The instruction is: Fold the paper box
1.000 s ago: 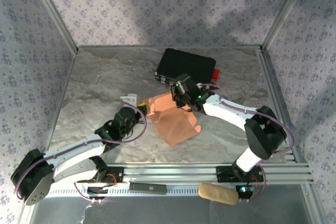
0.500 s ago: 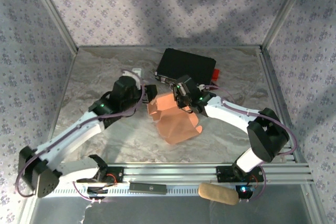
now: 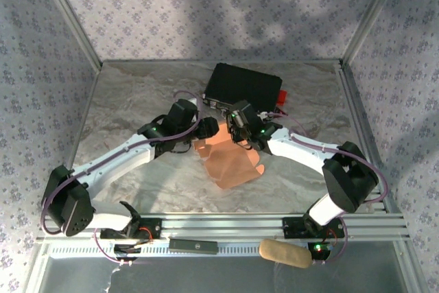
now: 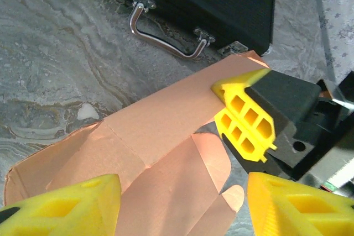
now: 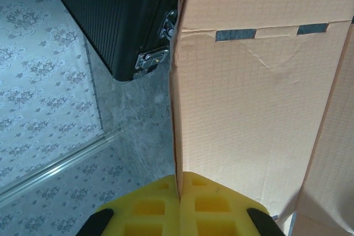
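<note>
- Paper box (image 3: pixel 230 162): salmon-orange cardboard, still an unfolded sheet with creases and loose flaps. It sits mid-table, just in front of the black case. The far panel is lifted off the surface and the near part lies flat.
- Right claw (image 3: pixel 240 128): pinched shut on the raised edge of the paper box. In the right wrist view the yellow pads (image 5: pixel 160 208) meet with the sheet's edge between them.
- Left claw (image 3: pixel 204 128): jaws wide and gripping nothing. It hovers over the left part of the sheet, with its yellow pads (image 4: pixel 66 205) well apart in the left wrist view.
- Black case (image 3: pixel 243 86): closed, at the far middle of the table. Its metal handle (image 4: pixel 166 40) and a latch (image 5: pixel 152 59) face the sheet.
- Table (image 3: pixel 130 108): grey marbled surface.
- Tan roll (image 3: pixel 285 253): lies on the near rail, right of centre.
</note>
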Motion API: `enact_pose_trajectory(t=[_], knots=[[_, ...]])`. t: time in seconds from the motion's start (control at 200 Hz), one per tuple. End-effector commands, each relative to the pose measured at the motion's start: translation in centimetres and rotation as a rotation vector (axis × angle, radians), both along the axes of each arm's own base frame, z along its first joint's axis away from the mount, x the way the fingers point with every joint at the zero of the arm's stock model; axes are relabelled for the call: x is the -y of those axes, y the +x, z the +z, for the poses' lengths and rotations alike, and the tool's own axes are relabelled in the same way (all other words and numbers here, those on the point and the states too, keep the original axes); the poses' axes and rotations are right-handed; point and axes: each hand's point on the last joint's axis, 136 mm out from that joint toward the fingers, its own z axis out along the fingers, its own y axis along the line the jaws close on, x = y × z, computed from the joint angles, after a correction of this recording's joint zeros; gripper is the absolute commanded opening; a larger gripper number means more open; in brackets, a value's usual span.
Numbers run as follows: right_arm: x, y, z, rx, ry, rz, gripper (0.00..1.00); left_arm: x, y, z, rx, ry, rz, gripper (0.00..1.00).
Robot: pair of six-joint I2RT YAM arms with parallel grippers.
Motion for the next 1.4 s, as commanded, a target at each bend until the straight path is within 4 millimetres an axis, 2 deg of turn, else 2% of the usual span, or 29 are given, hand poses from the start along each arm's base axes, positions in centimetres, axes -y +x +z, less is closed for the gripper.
enact_pose_trajectory(t=[0.0,0.28,0.395,0.54,0.66,0.8,0.904,1.074,1.159,1.319,1.394], knots=[[0.4,0.1,1.0,0.021,0.025,-0.027,0.00,0.4,0.9,1.3,0.006,-0.038,0.036,0.62],[0.8,-0.1,1.1,0.029,0.029,-0.032,0.00,2.3,2.0,0.5,-0.013,-0.099,0.026,0.62],[0.8,-0.2,1.0,0.033,0.030,-0.028,0.00,2.3,2.1,1.1,0.011,-0.106,0.025,0.61],[0.9,-0.1,0.8,0.071,0.019,-0.010,0.00,0.8,1.8,2.5,0.063,-0.075,0.033,0.61],[1.0,-0.1,1.0,0.178,-0.010,0.021,0.00,-2.5,0.9,3.0,0.103,0.027,0.077,0.63],[1.0,-0.4,1.4,0.306,-0.023,0.048,0.00,-6.1,-0.4,1.6,0.112,0.084,0.105,0.62],[0.8,-0.5,1.9,0.388,-0.019,0.062,0.00,-8.2,-1.3,-0.8,0.113,0.138,0.116,0.55],[0.0,-0.6,1.5,0.468,-0.015,0.147,0.00,-9.2,-2.4,-4.5,0.114,0.169,0.083,0.38],[-0.3,-0.7,1.3,0.506,0.006,0.182,0.00,-9.7,-2.6,-5.9,0.107,0.190,0.080,0.34],[-1.4,-0.8,1.1,0.553,0.059,0.290,0.00,-10.6,-2.6,-6.3,0.132,0.201,0.113,0.34],[-1.4,-1.0,0.3,0.539,0.062,0.320,0.00,-11.0,-2.6,-6.2,0.150,0.209,0.119,0.33]])
